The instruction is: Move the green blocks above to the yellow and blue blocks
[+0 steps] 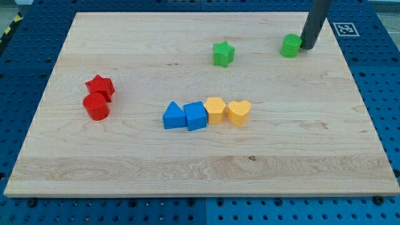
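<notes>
A green star block (222, 53) lies in the upper middle of the wooden board (125, 162). A green round block (290, 45) lies further to the view's right, near the top. My tip (307, 47) rests on the board just right of the green round block, touching or nearly touching it. Lower in the middle is a row of blocks: a blue triangle (174, 116), a blue cube-like block (195, 115), a yellow block (215, 110) and a yellow heart (239, 112), side by side.
A red star block (100, 86) and a red round block (96, 107) sit together at the view's left. A black-and-white marker tag (344, 28) lies off the board's top right corner. Blue perforated table surrounds the board.
</notes>
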`<state>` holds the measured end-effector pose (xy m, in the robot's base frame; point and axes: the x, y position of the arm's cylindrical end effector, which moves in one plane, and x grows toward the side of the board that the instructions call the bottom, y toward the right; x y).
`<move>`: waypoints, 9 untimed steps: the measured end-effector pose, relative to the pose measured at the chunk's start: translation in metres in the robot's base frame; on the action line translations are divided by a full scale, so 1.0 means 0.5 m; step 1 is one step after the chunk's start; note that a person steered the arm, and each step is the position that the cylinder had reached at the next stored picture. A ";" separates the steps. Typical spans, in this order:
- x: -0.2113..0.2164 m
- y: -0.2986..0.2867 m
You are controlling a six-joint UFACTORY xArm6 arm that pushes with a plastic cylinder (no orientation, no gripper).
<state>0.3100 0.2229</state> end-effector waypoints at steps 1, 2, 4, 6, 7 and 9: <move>0.002 -0.005; 0.004 -0.014; 0.038 -0.029; 0.038 -0.038; 0.038 -0.038; 0.036 -0.081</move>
<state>0.3279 0.1823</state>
